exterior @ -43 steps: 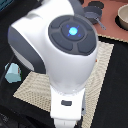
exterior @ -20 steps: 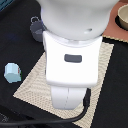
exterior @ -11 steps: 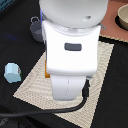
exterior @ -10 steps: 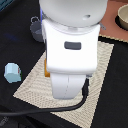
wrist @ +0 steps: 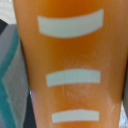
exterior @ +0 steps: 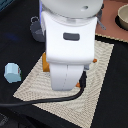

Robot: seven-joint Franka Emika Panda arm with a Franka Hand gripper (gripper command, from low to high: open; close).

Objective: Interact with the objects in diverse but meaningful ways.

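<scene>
Pressed right up against the golden-brown bread loaf [wrist: 70, 65], held above the woven mat [exterior: 100, 65]; grip part open. Best lowered slowly, centred, squeezing gently. Beyond, light-blue cup [exterior: 12, 73] off the mat, grey pot [exterior: 36, 29] farther back; arm body [exterior: 70, 45] blocking sight.

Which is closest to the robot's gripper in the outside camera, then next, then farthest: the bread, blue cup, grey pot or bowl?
1. Bread: between the fingers, lifted off the mat.
2. Pot and cup: both on the exterior view's left, too close to call.
3. Bowl: far corner, exterior view's right.
</scene>
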